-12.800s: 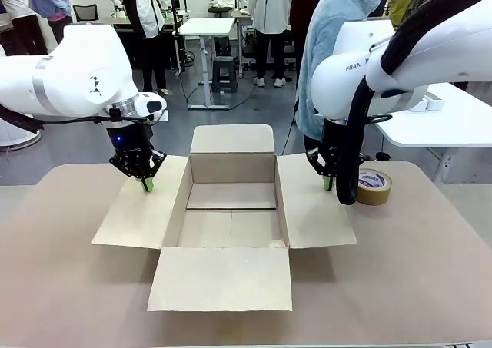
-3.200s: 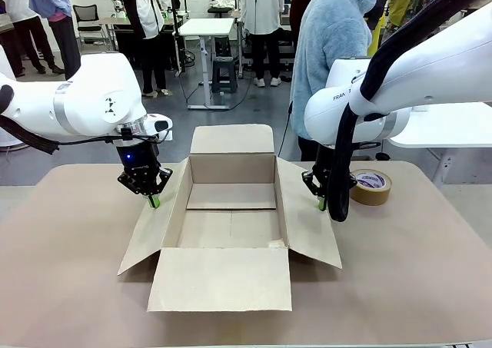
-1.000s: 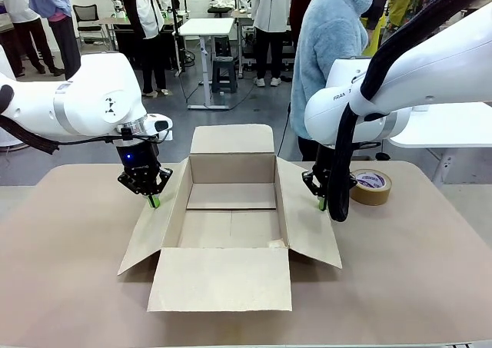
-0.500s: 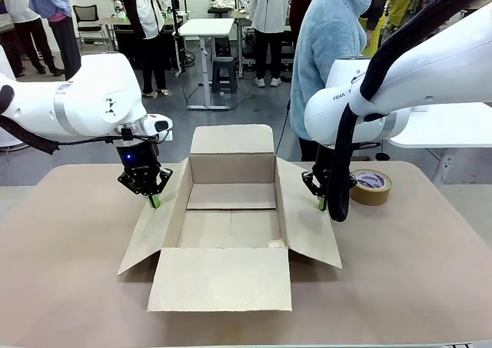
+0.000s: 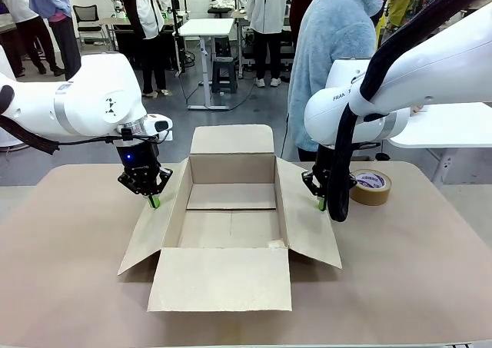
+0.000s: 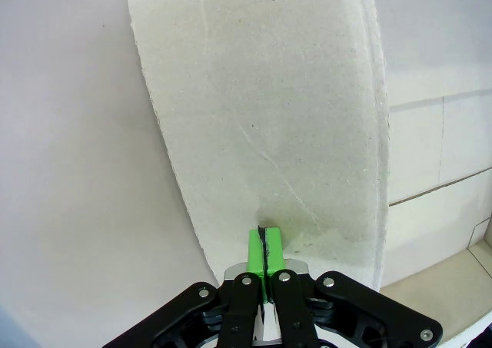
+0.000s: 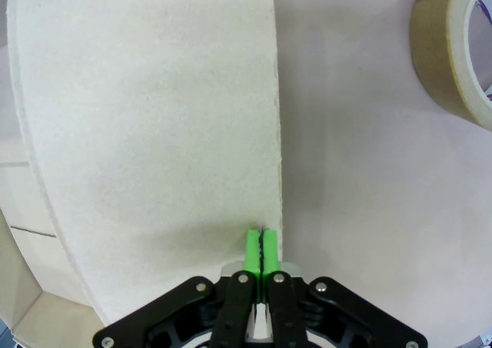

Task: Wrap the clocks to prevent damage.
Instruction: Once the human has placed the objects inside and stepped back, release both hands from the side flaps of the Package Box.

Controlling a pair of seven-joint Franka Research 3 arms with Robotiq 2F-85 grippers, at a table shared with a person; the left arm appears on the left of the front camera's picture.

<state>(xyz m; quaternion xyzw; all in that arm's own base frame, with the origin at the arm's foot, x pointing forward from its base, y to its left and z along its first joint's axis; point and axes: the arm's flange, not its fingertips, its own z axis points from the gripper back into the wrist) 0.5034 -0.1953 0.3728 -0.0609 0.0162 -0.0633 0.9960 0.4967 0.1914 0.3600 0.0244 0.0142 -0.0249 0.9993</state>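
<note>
The clocks are out of view. An open cardboard box [image 5: 232, 169] stands mid-table with nothing visible inside. My left gripper [image 5: 154, 202] is shut, its green tips resting on the box's left flap [image 5: 150, 236], which slopes down and outward. In the left wrist view the left gripper's [image 6: 264, 236] pads are pressed together against that flap [image 6: 261, 117]. My right gripper [image 5: 321, 204] is also shut, with its tips on the outer edge of the right flap [image 5: 307, 229]. The right wrist view shows the right gripper [image 7: 262, 240] closed at the edge of that flap [image 7: 154, 117].
A brown tape roll [image 5: 371, 185] lies on the table just right of my right gripper, and the same tape roll [image 7: 453, 56] appears in the right wrist view. A person in a light blue fleece [image 5: 330, 48] stands at the far side. The box's front flap [image 5: 223, 279] lies flat toward me.
Both arms have moved down, and the box's side flaps with them. The person behind the table has shifted slightly.
</note>
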